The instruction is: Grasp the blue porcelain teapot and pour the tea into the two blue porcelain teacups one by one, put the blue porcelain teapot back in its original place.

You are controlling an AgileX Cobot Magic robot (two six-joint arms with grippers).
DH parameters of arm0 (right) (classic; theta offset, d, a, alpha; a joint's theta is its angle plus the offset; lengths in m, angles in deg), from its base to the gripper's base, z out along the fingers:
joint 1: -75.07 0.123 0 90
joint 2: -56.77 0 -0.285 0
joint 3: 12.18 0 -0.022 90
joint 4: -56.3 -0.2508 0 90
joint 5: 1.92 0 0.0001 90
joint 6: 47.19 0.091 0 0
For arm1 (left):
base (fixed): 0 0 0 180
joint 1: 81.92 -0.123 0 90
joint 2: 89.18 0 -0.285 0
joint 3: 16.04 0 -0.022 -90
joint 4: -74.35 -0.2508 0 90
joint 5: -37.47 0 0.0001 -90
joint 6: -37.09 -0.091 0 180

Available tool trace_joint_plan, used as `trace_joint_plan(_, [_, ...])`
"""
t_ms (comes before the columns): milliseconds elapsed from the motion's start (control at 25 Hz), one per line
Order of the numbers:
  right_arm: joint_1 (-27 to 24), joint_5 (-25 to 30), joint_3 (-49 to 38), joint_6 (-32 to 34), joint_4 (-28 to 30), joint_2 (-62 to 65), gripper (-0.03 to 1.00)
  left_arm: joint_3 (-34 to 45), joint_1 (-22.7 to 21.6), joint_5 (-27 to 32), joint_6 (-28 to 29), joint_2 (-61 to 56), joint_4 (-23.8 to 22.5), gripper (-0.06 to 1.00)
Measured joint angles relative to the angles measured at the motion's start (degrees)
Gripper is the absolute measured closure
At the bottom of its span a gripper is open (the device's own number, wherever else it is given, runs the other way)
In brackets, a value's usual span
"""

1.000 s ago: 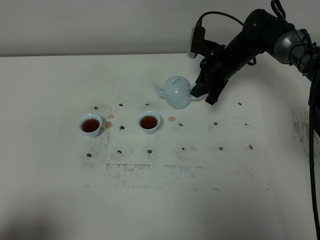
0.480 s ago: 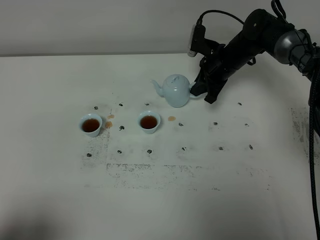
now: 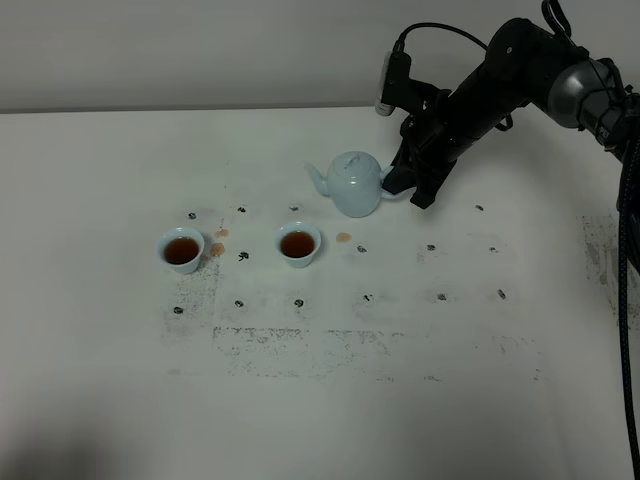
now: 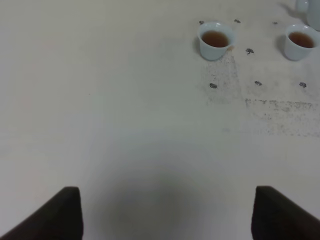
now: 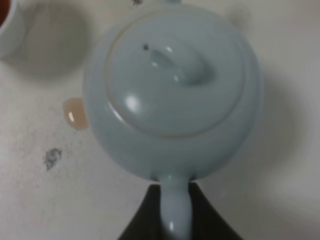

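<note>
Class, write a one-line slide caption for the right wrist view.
Right gripper clamped on the loop handle of the blue porcelain teapot, lid on, beside a small tea spill on the table.

White tabletop [image 3: 120,390] fills most of the exterior high view, w/ a pale wall [image 3: 200,50] behind its far edge. Surface marked w/ small dark dots [image 3: 299,302] in rough rows, plus scuffed grey smudge bands [image 3: 300,340] across the middle & a worn patch [image 3: 600,250] nr the right edge. Three small orange-brown tea spots: one [image 3: 344,237] mid-tabletop, two [image 3: 219,240] close together further left. Right wrist view shows one such spot [image 5: 76,113] & a dark dot [image 5: 51,158] close up.
</note>
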Motion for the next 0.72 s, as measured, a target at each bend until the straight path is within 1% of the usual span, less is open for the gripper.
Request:
trace_joint_plan(560, [0.00, 0.04, 0.00, 0.37, 0.05, 0.00, 0.93, 0.00, 0.00, 0.00, 0.00, 0.00, 0.00, 0.28])
trace_joint_plan(720, [0.00, 0.04, 0.00, 0.37, 0.06, 0.00, 0.90, 0.00, 0.00, 0.00, 0.00, 0.00, 0.00, 0.28])
